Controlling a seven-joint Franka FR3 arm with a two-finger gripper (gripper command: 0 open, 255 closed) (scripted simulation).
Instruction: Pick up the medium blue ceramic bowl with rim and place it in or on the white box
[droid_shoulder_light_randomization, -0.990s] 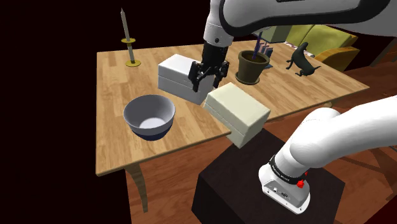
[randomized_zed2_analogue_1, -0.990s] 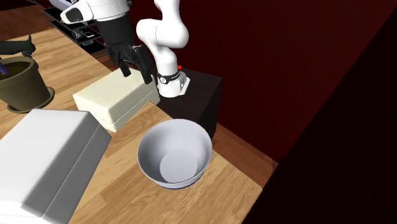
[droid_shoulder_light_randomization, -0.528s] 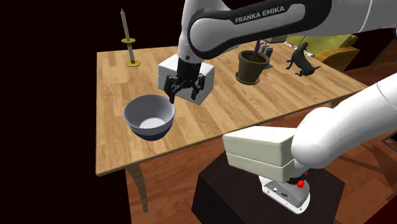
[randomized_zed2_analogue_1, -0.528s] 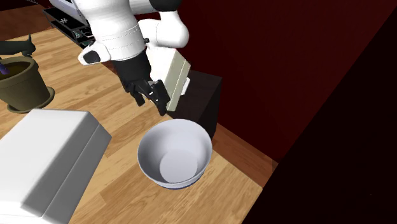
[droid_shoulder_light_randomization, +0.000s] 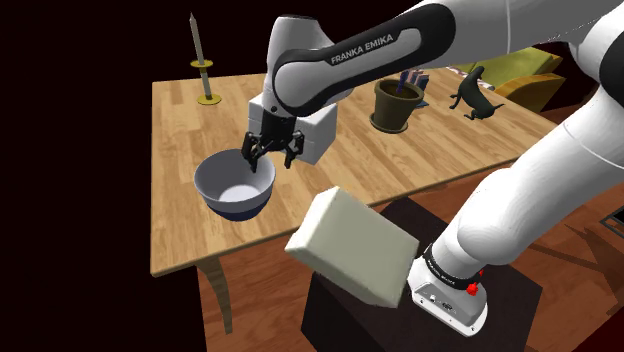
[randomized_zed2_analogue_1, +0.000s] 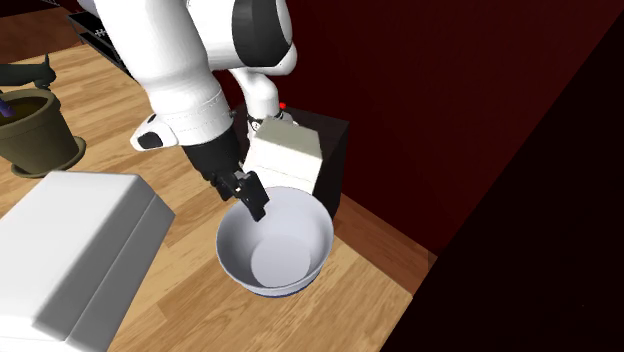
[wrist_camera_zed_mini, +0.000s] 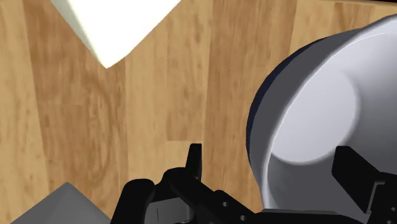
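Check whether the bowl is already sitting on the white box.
No: the bowl rests on the wooden table beside the white box, with the open gripper at its rim.

A wooden table (droid_shoulder_light_randomization: 180, 110) stands on a reddish plank floor (droid_shoulder_light_randomization: 262, 300) (yellow-green sofa (droid_shoulder_light_randomization: 520, 65) behind it); black area (droid_shoulder_light_randomization: 60, 200) beyond.

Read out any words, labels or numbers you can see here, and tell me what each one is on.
"FRANKA EMIKA": white letters on the dark section of the arm, in the shoulder view.
Small marks on the arm's base: too small to read.
Bowl and white box: no writing on the sides that show.
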